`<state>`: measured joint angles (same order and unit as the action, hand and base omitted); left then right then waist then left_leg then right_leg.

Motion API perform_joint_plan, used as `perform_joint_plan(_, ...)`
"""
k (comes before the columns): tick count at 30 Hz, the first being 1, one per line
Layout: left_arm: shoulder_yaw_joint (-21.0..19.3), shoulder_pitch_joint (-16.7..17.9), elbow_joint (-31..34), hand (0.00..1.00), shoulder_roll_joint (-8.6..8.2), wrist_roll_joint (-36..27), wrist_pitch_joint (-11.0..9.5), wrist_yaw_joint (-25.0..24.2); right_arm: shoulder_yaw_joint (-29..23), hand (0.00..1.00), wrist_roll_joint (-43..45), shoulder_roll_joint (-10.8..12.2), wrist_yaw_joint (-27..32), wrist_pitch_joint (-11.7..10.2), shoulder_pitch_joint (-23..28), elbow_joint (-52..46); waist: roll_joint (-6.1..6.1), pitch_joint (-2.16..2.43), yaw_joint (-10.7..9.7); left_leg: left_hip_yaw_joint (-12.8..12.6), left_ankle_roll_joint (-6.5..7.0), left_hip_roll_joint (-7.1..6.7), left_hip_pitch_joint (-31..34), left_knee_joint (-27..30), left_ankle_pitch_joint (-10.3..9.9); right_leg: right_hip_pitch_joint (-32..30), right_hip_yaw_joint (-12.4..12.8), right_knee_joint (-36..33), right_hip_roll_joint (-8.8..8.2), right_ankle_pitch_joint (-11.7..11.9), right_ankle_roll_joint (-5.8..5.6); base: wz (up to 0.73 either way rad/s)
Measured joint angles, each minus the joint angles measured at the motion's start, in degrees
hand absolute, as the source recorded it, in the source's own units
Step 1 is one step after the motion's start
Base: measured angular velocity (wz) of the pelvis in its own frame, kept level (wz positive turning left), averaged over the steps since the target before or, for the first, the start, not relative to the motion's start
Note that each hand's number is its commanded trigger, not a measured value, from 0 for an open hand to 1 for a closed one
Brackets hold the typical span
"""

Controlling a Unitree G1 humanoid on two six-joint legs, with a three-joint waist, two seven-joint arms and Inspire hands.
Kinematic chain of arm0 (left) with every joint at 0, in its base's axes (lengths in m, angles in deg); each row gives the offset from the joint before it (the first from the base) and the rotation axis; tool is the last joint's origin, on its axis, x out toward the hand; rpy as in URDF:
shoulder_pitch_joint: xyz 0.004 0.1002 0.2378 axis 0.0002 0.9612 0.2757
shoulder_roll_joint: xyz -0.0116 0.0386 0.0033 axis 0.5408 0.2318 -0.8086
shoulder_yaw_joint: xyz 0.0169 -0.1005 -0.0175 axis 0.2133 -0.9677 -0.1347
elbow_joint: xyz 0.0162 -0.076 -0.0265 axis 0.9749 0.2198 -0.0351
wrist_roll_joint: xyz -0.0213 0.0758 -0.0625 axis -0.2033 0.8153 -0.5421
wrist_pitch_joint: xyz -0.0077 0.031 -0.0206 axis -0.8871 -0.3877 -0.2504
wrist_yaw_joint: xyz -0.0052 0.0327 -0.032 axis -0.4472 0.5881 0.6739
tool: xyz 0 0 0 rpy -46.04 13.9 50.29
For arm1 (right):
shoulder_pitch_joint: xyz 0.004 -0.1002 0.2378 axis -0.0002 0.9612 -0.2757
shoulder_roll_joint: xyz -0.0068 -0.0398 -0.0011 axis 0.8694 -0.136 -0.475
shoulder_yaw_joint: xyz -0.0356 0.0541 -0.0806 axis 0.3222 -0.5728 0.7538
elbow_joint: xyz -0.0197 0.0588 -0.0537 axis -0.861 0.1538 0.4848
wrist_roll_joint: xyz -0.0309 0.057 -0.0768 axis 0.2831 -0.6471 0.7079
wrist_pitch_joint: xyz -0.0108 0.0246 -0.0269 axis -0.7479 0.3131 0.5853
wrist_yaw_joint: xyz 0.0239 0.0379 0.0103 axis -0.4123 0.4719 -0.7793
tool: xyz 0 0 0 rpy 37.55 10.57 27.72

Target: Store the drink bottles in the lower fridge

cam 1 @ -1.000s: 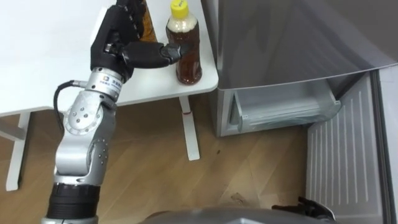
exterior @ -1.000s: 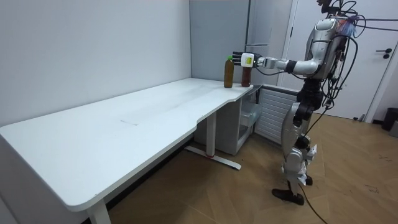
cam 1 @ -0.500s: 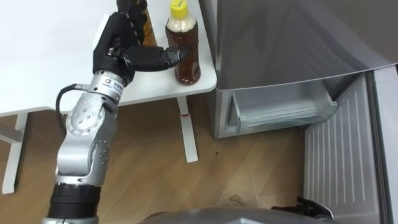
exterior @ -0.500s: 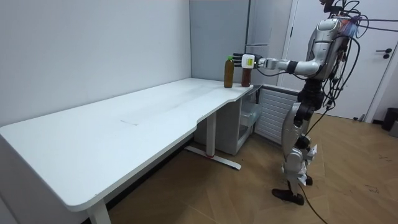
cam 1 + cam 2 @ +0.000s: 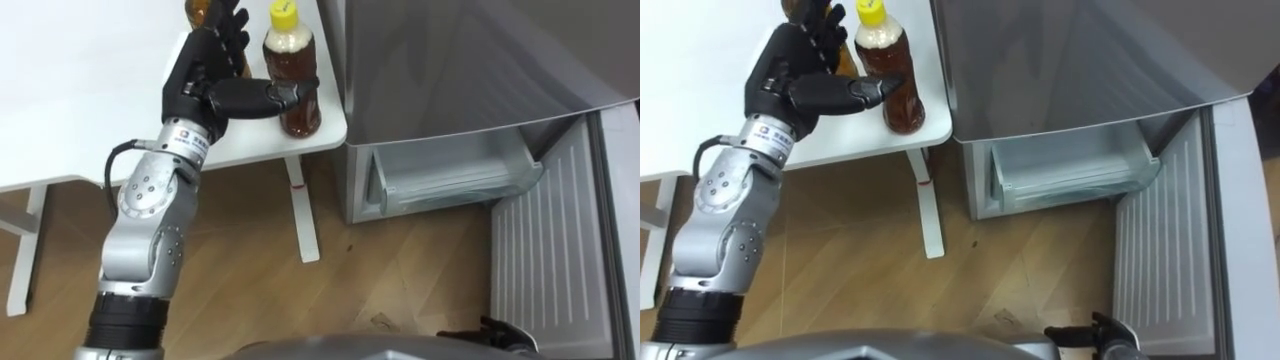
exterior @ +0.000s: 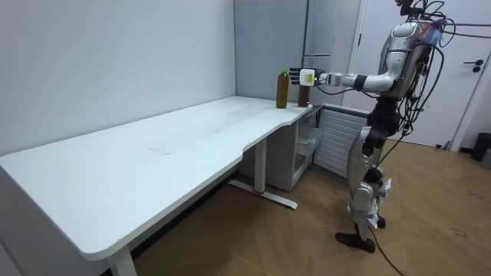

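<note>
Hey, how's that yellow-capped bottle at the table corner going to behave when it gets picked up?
The bottle looks nearly full of brown drink, so it is probably heavy for its size. Tall and narrow near the table edge, it may tip if the left hand nudges it. Its smooth-looking sides could slip.

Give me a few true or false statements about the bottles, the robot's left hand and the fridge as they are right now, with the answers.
1. The yellow-capped bottle stands upright near the corner of the white table. True.
2. The left hand is balled into a fist, far from the bottles. False: its fingers are straight, and its thumb reaches across the front of the yellow-capped bottle.
3. The lower fridge door is open. True.
4. One bottle already lies in the fridge drawer. False: the yellow-capped bottle and the green-capped bottle both stand on the table.
</note>
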<state>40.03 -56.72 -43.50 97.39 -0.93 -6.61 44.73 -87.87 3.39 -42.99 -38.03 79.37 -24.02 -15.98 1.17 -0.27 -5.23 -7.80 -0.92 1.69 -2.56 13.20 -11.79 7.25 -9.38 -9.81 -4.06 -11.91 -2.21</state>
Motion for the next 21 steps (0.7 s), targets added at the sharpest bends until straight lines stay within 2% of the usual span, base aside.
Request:
perform_joint_plan(5, 0.0, 0.0, 0.0, 0.0, 0.37, 0.0, 0.4, -0.5, 0.0, 0.0, 0.0, 0.0, 0.3, 0.0, 0.1, -0.8, 0.04, -0.17, -0.9, 0.1, -0.01, 0.08, 0.2, -0.2, 0.0, -0.3, 0.0, 0.0, 0.1, 0.0, 0.03, 0.0)
perform_joint_plan(9, 0.0, -0.5, 0.0, 0.0, 1.37, -0.1, 0.4, -0.6, 0.0, 0.0, 0.1, -0.1, 0.3, 0.0, 0.1, -1.4, 0.18, -0.14, -1.3, 0.0, -0.01, 0.08, 0.7, -0.2, 0.0, -0.8, 0.0, 0.0, 0.09, 0.0, 0.04, 0.0)
perform_joint_plan(21, 0.0, -1.0, -0.4, 0.0, 1.44, -0.1, 1.0, -0.4, 0.0, 0.0, 0.6, -0.1, 0.0, 0.1, 0.2, -1.7, -0.17, -0.37, -1.4, 0.0, -0.02, 0.05, 1.3, 0.0, 0.0, -1.4, 0.1, 0.1, 0.06, 0.0, 0.03, 0.0)
